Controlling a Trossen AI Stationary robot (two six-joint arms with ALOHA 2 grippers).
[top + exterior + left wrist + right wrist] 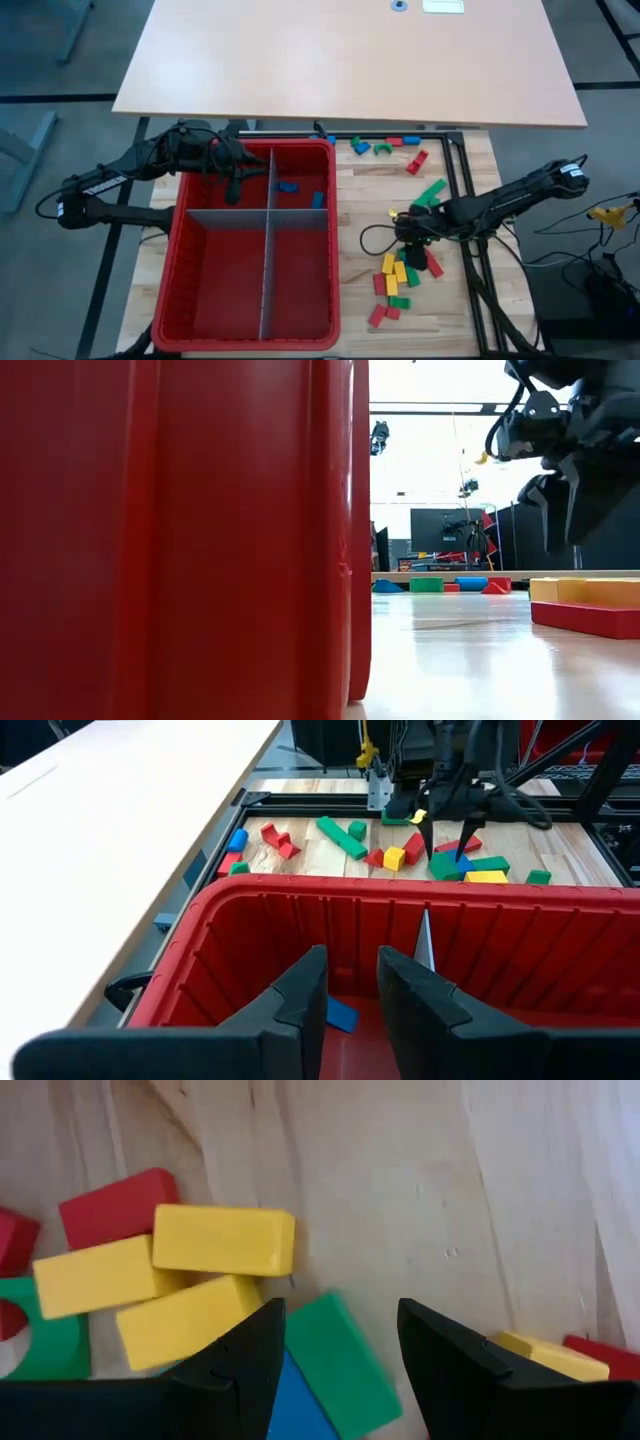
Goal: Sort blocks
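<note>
While your left gripper (352, 988) is hovering empty, fingers slightly apart, over the red bin's (195, 250) far compartment, your right gripper (340, 1350) is hanging open, empty, above the blocks (398, 280) beside the bin.

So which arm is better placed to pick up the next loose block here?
The right. Its gripper hovers open directly over the block pile on the table, a green block between its fingers. The left gripper is open and empty above the red bin, away from the pile.
</note>
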